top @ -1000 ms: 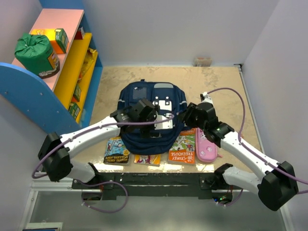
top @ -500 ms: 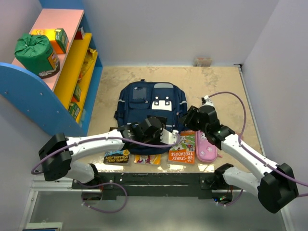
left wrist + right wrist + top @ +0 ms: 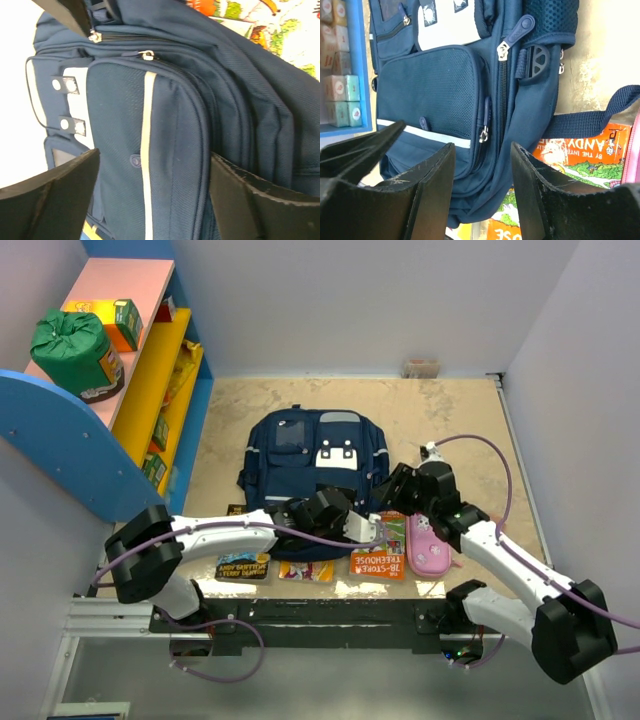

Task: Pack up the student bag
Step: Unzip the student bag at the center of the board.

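While the left fingers [image 3: 47,200] stand wide apart, holding nothing, over the near end of the student bag [image 3: 310,445], the right fingers [image 3: 547,200] are also parted and empty at its right side. It lies flat on the counter [image 3: 470,420], books [image 3: 378,562] at its near edge.

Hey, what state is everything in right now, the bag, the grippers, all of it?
student bag: lying flat, front up, visible zips shut.
left gripper: wide open, empty.
right gripper: open, empty.
pink pencil case: lying flat.
green sack: drawn shut.
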Robot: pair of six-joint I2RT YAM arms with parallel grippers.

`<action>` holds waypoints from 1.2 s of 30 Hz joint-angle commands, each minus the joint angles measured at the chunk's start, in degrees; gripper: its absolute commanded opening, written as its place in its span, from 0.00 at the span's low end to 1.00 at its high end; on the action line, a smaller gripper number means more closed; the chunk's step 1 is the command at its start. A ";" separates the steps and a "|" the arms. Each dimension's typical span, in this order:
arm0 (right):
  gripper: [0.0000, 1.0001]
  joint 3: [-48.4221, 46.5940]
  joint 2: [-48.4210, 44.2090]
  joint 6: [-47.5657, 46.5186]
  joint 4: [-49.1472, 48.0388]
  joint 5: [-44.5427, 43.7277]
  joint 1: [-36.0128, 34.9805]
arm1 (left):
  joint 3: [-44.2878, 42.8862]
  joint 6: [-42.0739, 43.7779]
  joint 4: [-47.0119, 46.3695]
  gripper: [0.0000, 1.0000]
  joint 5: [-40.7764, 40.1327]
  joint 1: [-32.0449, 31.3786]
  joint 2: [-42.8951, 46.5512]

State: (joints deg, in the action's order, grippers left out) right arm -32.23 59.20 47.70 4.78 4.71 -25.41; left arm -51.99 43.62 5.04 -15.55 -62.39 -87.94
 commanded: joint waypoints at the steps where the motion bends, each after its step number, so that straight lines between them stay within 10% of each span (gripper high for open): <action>1: 0.52 1.29 -0.84 -0.86 -2.84 3.28 0.80 | -2.33 -1.59 1.64 0.86 3.68 -0.10 -0.83; 6: 0.52 0.94 -0.23 -2.00 -2.23 4.26 0.89 | 2.76 -6.34 -4.07 0.81 3.33 2.35 2.51; 10: 0.53 0.15 -0.23 -2.61 -1.78 4.08 0.89 | 2.94 -12.84 -4.16 0.42 5.35 7.54 4.62; 15: 0.53 -1.08 1.53 -3.76 -2.31 4.17 0.97 | 3.38 -13.21 -0.47 0.22 10.45 10.97 6.46; 16: 0.54 -1.34 1.71 -3.67 -2.92 4.34 0.98 | 3.56 -13.12 -0.73 0.00 10.19 11.06 6.90; 26: 0.53 -8.46 9.09 -2.88 -9.08 6.71 0.89 | 0.76 -14.52 4.45 0.00 17.39 11.77 13.67; 30: 0.37 -10.31 8.22 -14.51 -11.55 5.07 -0.07 | -2.32 -12.95 10.06 0.00 24.50 12.20 15.17; 36: 0.52 3.18 -3.54 -29.66 -23.21 0.30 -2.10 | -3.13 -8.11 14.48 0.00 29.70 12.73 21.39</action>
State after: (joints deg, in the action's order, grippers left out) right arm -37.69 63.46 31.40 -6.81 5.91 -26.70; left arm -52.60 32.38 19.97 6.90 -49.63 -73.97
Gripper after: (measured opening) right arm 0.485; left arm 0.051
